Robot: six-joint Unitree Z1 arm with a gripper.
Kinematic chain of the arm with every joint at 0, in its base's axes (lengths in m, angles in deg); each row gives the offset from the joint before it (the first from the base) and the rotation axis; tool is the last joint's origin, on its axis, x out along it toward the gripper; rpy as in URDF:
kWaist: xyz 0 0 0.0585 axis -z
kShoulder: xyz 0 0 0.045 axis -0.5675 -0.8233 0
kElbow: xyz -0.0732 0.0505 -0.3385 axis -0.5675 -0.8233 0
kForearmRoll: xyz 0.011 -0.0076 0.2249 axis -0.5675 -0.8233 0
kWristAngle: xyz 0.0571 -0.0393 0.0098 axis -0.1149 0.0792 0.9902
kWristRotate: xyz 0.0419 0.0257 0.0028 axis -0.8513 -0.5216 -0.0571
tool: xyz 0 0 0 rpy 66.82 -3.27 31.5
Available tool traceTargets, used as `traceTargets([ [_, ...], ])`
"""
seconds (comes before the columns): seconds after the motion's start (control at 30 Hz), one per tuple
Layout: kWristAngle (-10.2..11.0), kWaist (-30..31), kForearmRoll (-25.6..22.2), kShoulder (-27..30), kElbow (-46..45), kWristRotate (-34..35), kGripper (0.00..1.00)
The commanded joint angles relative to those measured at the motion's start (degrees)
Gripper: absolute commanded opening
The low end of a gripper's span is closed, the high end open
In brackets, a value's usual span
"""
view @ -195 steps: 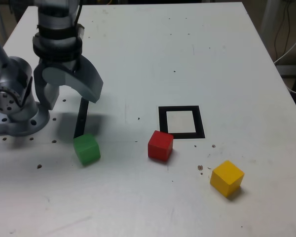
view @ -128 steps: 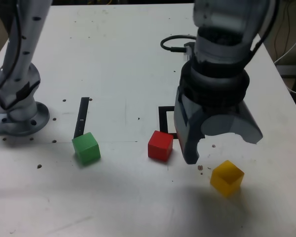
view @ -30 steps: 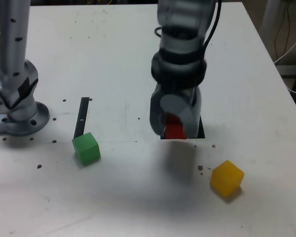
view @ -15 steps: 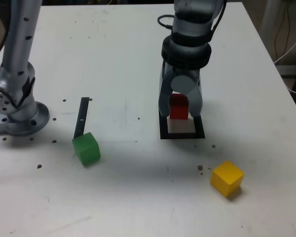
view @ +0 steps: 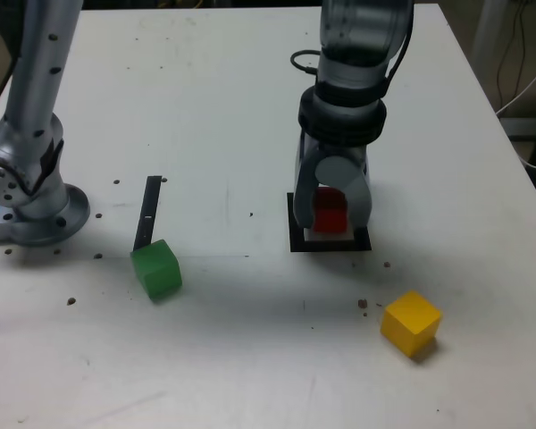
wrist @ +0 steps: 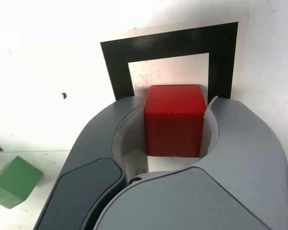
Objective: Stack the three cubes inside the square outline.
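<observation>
While the tool (view: 333, 207) grips the red cube (wrist: 174, 120), the square outline's (wrist: 116, 60) rim shows around it.

I take this for a robotics lab bench: my arm's base (view: 31, 201) is bolted onto a plain white table (view: 205, 98) peppered with screw holes, black tape marks (view: 147, 211) stuck down, and cables (view: 525, 85) trailing off beside it.

Single arm reaching out from base at exterior view's left, wrist pointing steeply down. Gripper (view: 331, 213) low over desk, grey curved jaws clamped from both sides on red cube (wrist: 174, 126).
</observation>
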Motion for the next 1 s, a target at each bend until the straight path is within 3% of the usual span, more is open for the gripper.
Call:
traceTargets([
  [0.0,0.04,-0.01,0.20,-0.71,-0.24,0.41,0.24],
  [0.17,0.02,-0.01,-0.18,-1.14,-0.55,0.73,0.44],
  [0.3,0.08,0.03,0.19,-0.89,-0.76,-0.02,0.81],
  [0.4,0.55,0.16,1.16,-0.08,-1.73,-0.22,0.98],
  [0.7,3.14,0.40,4.88,5.51,-5.27,1.62,1.00],
  [0.97,6.13,3.77,2.99,11.11,-4.33,6.56,1.00],
])
